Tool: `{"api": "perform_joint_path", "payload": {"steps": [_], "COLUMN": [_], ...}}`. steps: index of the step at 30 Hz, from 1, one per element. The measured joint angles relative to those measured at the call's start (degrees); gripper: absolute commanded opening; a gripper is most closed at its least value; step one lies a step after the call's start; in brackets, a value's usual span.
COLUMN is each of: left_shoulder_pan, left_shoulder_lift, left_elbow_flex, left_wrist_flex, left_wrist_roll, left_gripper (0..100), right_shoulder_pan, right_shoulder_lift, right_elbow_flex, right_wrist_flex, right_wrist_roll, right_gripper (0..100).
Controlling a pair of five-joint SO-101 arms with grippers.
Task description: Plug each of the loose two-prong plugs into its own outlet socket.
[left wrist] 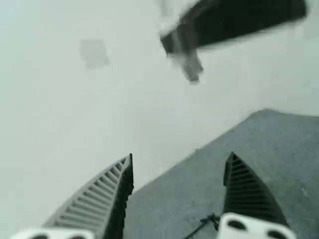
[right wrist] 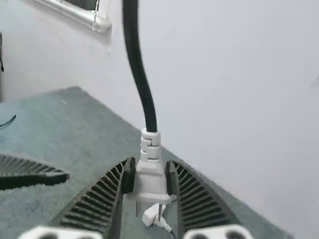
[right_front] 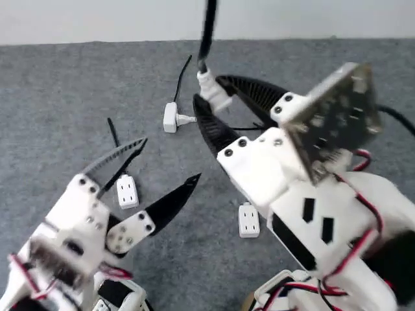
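Ribbed black fingers (right wrist: 107, 199) of the right gripper (right wrist: 149, 167) clamp a white two-prong plug (right wrist: 150, 184) above the grey carpet (right_front: 58, 97). One plug is in already: the second white plug (right_front: 171, 118) sits in a white outlet socket (right_front: 127, 192), the other two sockets sit empty, and the left gripper (right_front: 170, 159) gapes wide.

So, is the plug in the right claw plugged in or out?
Out. The right claw holds the white plug in the air, with both prongs bare.

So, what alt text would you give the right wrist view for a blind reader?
The right gripper, shut on a white two-prong plug, holds it prongs-down above grey carpet, its black cable rising overhead. A second white plug lies on the carpet below, a pale wall behind.
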Motion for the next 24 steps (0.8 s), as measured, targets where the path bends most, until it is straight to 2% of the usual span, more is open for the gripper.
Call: {"api": "perform_joint_path", "payload": {"steps": [5, 20, 24], "left_shoulder_pan": [-0.09, 0.26, 4.13], "left_shoulder_lift": [-2.02, -2.37, -2.64], "left_elbow_flex": [0.7, 7.91, 7.91], "left_wrist_flex": [-0.18, -2.02, -2.02], "left_wrist_roll": [-1.58, -1.85, -1.85], "left_gripper": [27, 27, 27], "right_shoulder_pan": [0.0, 0.09, -3.25], "right_shoulder_lift": [-5.71, -8.97, -8.62], "right_elbow_flex": [10.37, 13.63, 13.54], "right_wrist_flex": [0.0, 0.0, 0.0], "right_wrist_roll": [0.0, 0.0, 0.0], "right_gripper": [0.8, 0.8, 0.8]}}
